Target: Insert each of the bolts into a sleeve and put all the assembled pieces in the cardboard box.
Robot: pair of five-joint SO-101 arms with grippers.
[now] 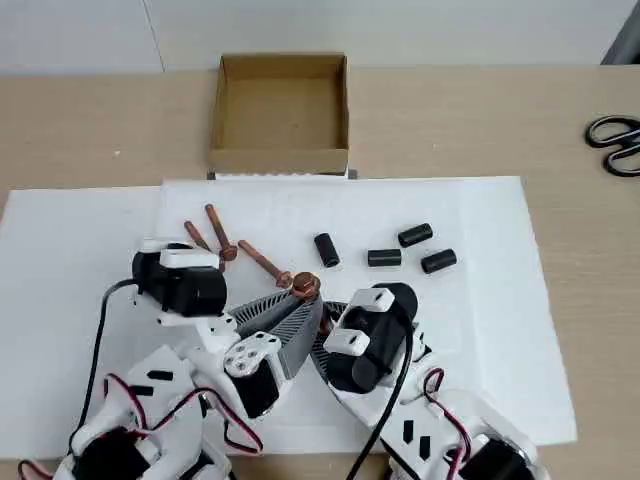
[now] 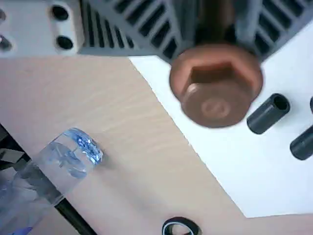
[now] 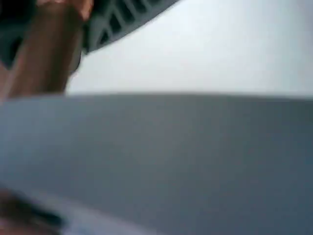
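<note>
The high view looks steeply down over the worktop (image 1: pixel 560 130) from above its near edge. The left wrist view sits close behind a bolt (image 2: pixel 215 90), facing the right edge, and shares the sleeves (image 2: pixel 268 113) and scissors (image 2: pixel 181 227) with the high view. The right wrist view is nearer still, apparently beside that bolt.

- Bolt (image 1: pixel 305 285), gripped by the left gripper (image 1: pixel 300 300): from above only its copper head shows, the shank buried between the grey fingers (image 1: pixel 275 320).
- Left wrist view: bolt head (image 2: pixel 215 85) soft and close. One sleeve (image 2: pixel 303 143), a plastic bottle (image 2: pixel 49 171) and a scissors handle (image 2: pixel 181 227) are clipped by the frame.
- Right wrist view: a blurred copper shank (image 3: pixel 46 54) runs off the edge. A grey surface (image 3: pixel 156 156) is too close to identify.
- High view: scissors (image 1: pixel 615 145) are cut at the edge.
</note>
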